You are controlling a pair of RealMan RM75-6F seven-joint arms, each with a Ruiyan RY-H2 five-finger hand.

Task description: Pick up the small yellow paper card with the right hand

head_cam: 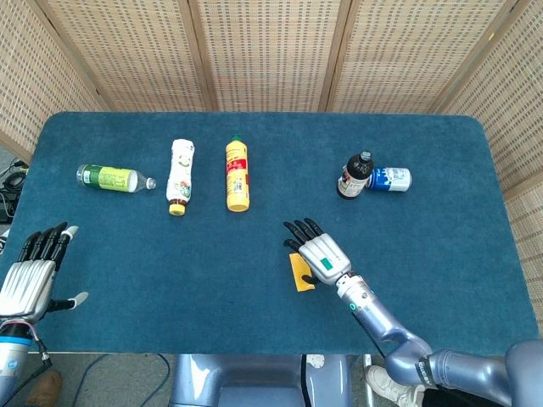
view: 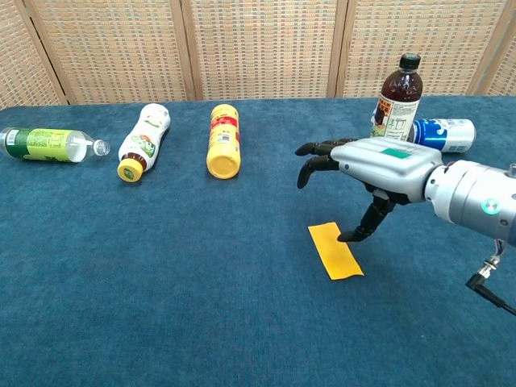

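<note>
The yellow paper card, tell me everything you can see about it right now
The yellow paper card is a small, plain rectangle lying flat on the blue table cloth, its long side angled a little. One end looks slightly curled. Nothing holds it: the right hand hovers above its far end, fingers spread, not touching. It lies apart from the bottles.
</note>
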